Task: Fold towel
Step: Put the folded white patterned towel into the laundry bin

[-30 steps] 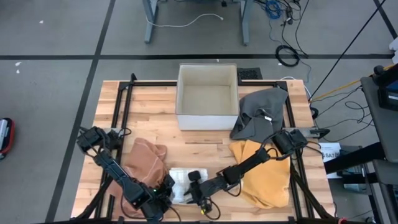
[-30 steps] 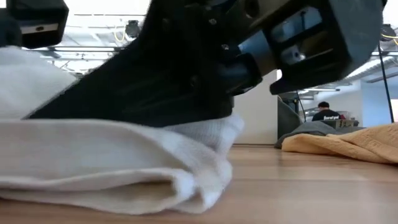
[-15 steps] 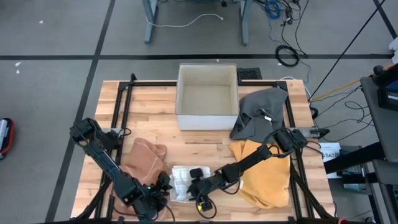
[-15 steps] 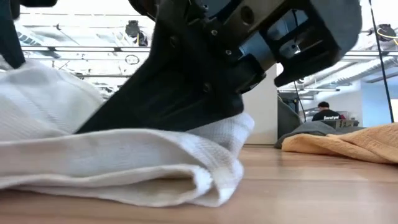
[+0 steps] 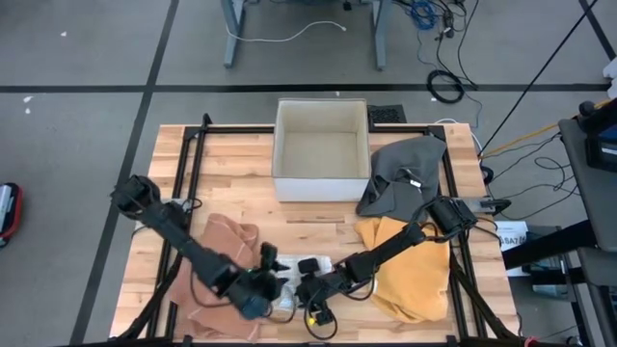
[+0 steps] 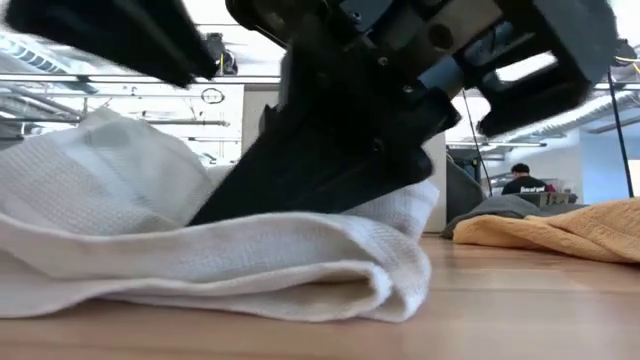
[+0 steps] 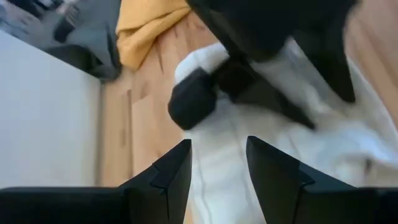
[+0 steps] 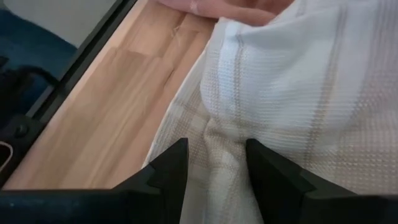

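White towel (image 5: pixel 289 280) lay bunched at table's (image 5: pixel 318 217) near edge. Left gripper (image 5: pixel 268 282) and right gripper (image 5: pixel 307 287) were part open, left above towel, right at its edge. Risk: uneven pull could slip cloth free, skewing fold.

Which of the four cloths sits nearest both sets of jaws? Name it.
The white towel, at the table's front edge. The tan cloth, yellow cloth and grey cloth lie apart from it, with neither gripper on them.
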Motion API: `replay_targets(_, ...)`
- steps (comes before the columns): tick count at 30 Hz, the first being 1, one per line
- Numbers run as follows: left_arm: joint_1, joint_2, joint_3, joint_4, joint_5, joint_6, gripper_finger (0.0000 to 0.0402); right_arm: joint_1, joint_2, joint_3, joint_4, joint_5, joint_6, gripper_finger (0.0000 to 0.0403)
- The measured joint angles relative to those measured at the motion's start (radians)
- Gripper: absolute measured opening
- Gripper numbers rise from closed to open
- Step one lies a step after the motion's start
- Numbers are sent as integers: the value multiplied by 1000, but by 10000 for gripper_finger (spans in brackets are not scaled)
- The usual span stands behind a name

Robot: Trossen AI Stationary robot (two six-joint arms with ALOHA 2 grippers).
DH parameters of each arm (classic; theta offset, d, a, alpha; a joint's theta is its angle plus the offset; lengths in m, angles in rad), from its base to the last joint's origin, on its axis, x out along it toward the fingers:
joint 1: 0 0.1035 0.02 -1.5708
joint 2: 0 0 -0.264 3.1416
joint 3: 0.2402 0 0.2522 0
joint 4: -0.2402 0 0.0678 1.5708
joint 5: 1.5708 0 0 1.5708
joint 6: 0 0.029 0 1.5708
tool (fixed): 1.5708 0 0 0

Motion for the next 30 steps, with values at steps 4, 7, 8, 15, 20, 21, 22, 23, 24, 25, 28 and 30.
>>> replay_targets(4,96,10,0,25,248,-17,161,14,-39,-6,-24,17,-43,153)
replay_targets(7,133,27,0,-10,327,-34,161,25,-60,-7,-28,37,-74,153)
replay_targets(8,136,27,-1,-23,326,-35,161,29,-67,-7,-29,44,-86,153)
replay_targets(15,135,33,0,0,329,15,160,57,-107,-6,-23,97,-174,153)
replay_targets(20,154,81,1,0,355,21,160,71,-150,-5,-11,103,-246,153)
replay_targets(21,158,94,1,3,366,21,160,75,-158,-5,-3,103,-266,153)
replay_targets(22,163,111,1,5,381,22,160,77,-169,-5,2,103,-283,153)
replay_targets(23,169,126,1,16,393,22,160,80,-182,-5,-1,103,-303,153)
replay_targets(24,174,139,1,28,400,25,160,83,-194,-5,1,103,-320,153)
replay_targets(25,176,150,2,36,406,28,160,86,-207,-4,4,103,-336,153)
replay_targets(28,186,174,4,78,410,46,160,91,-255,-4,-5,102,-379,153)
replay_targets(30,194,179,4,93,417,61,160,91,-297,-7,-19,99,-404,153)
